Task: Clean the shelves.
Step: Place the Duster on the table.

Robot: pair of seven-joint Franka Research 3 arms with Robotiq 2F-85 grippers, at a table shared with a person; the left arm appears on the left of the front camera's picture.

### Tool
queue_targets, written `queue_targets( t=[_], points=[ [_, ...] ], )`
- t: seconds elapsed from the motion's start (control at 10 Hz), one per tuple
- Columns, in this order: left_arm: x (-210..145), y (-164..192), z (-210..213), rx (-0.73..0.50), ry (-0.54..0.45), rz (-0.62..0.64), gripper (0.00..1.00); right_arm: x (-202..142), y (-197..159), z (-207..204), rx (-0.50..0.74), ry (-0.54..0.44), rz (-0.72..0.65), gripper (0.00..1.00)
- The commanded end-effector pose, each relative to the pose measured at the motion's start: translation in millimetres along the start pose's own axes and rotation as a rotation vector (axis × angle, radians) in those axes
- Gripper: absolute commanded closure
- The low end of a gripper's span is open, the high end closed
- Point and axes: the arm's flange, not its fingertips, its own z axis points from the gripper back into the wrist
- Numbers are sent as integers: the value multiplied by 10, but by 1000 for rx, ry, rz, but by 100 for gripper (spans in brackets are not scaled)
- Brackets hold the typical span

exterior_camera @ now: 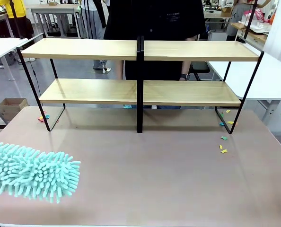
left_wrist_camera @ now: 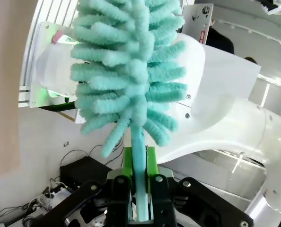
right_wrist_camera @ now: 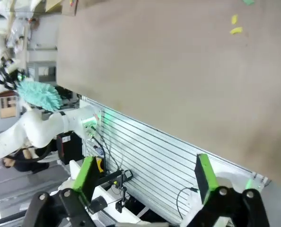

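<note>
the left gripper (left_wrist_camera: 139, 198) has its green-padded fingers (left_wrist_camera: 127, 163) clamped on the handle of a teal chenille duster (left_wrist_camera: 126, 71), whose head lies low over the near left of the tabletop (exterior_camera: 154, 175). the right gripper (right_wrist_camera: 143, 182) hangs with its fingers (right_wrist_camera: 86, 172) spread wide and empty above the tabletop's edge. the shelves (exterior_camera: 139, 71) stand across the far side, boards bare, a person behind them, coloured paper scraps (exterior_camera: 223, 142) scattered by the right foot. dusting looks done; the next move calls for keeping the duster low over the table, away from the boards.
</note>
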Motion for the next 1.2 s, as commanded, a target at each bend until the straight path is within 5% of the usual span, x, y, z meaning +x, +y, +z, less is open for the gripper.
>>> queue_targets(
  t=[0.0, 0.3, 0.4, 0.9, 1.0, 1.1],
  points=[
    [165, 338, 50, 29, -41, -20, 87, 99, 33, -443, 67, 111, 0, 0],
    [250, 841, 138, 153, -199, -21, 87, 57, -175, -920, 169, 179, -143, 0],
    [289, 944, 163, 196, -224, -20, 87, 181, 9, -533, 90, 160, -59, 0],
    [376, 1140, 209, 193, -198, -28, 87, 181, 9, -533, 90, 160, -59, 0],
    [367, 1137, 218, 207, -206, -15, 34, 181, 9, -533, 90, 160, -59, 0],
    [330, 1114, 238, 251, -243, 26, 27, 181, 9, -533, 90, 160, -59, 0]
  ],
)
